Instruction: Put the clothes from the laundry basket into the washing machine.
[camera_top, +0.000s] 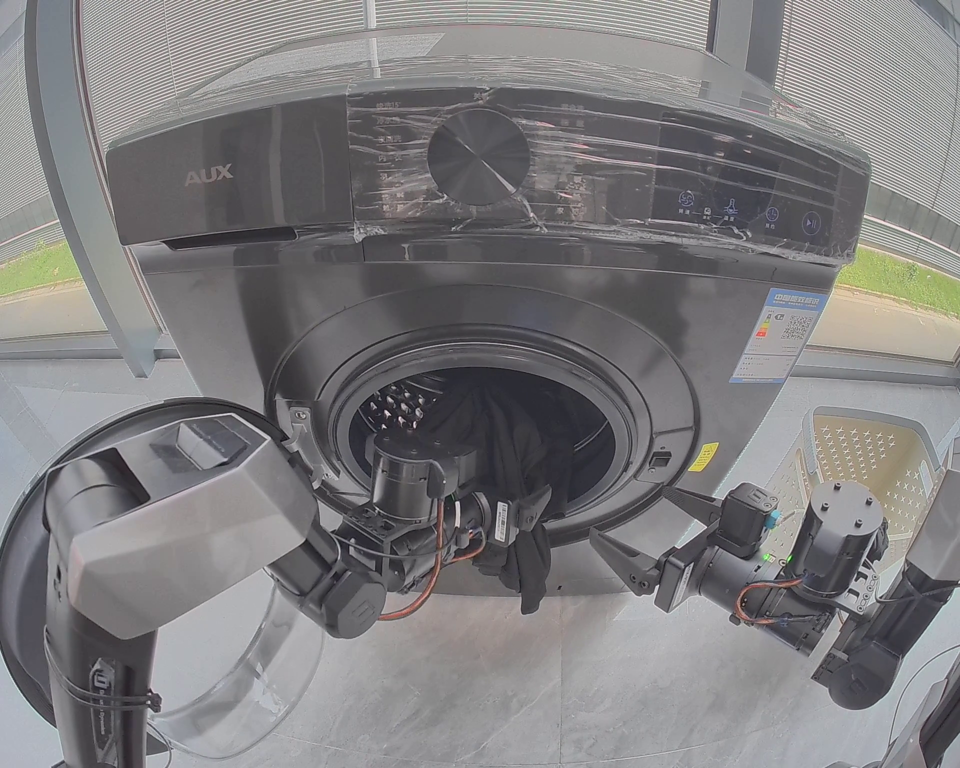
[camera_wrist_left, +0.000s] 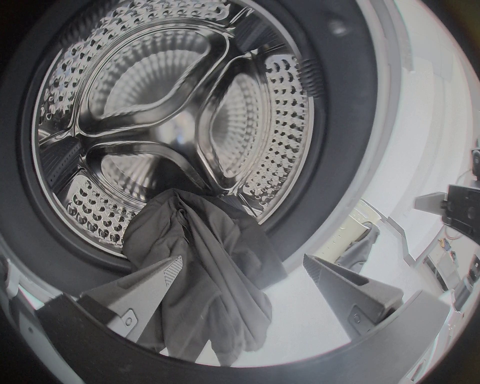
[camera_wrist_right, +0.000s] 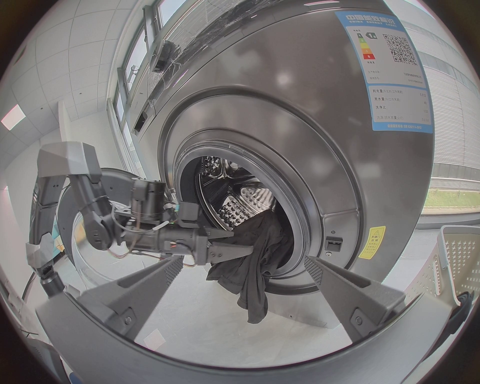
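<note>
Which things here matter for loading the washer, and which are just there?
Part of the job:
washing machine
its open door
dark garment, hanging over the drum rim
laundry basket
left gripper, open at the opening
right gripper, open

Just there:
energy label
yellow sticker
plastic wrap on the control panel

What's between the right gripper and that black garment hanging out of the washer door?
Nothing loose. In the head view the right gripper and the black garment are apart, with only the grey washing machine's lower front between them.
</note>
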